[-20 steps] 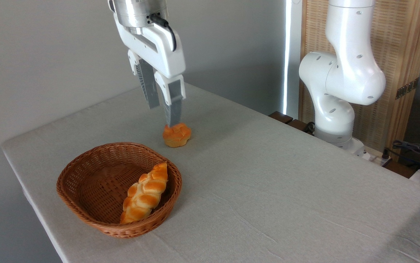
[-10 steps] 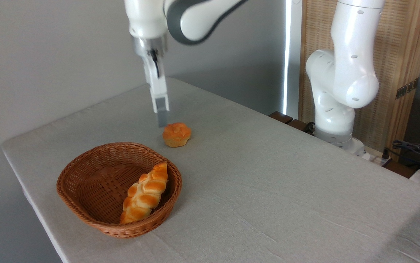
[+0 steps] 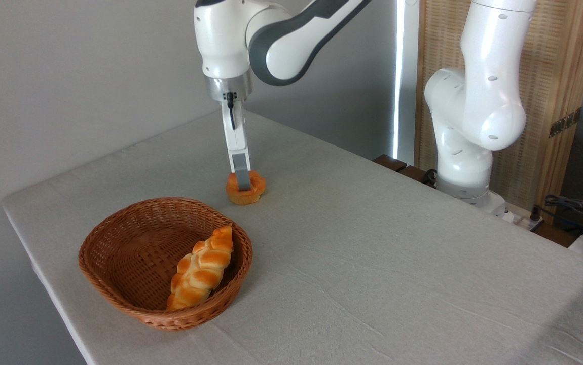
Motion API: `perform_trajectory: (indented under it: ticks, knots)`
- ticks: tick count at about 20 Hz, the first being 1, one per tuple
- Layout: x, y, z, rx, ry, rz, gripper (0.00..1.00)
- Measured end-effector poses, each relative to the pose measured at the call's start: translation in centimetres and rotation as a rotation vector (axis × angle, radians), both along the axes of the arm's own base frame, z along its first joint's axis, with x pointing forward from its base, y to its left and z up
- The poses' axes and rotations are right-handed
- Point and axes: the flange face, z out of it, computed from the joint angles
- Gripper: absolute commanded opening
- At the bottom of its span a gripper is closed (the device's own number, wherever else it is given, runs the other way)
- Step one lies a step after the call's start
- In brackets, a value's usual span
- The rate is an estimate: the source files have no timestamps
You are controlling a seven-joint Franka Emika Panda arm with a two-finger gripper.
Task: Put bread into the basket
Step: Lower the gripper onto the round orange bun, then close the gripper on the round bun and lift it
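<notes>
No readable text, labels, or signs

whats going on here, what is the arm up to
A white robot arm has its end effector lowered onto a small round bun that sits on the grey table. The end effector is seen edge-on, so only one finger shows, in front of the bun, and whether it has closed cannot be told. The bun rests on the table, outside the wicker basket, which lies nearer the camera and to the left. A braided loaf already lies in the basket.
</notes>
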Motion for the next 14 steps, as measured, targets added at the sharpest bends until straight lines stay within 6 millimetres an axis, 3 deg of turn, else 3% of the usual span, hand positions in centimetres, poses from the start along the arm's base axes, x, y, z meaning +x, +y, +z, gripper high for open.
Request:
perform_trajectory:
  ticks: [3,5,10,12,14]
  knots:
    - [-0.05,0.21,-0.64,0.001,-0.002,0.002,0.49]
    - [-0.03,0.25,-0.69,0.001,-0.001,0.002,0.38]
    - [0.05,0.37,-0.69,0.001,-0.001,0.005,0.23]
    - [0.05,0.37,-0.69,0.001,-0.002,0.005,0.06]
    - [0.06,0.39,-0.69,0.005,-0.004,0.001,0.05]
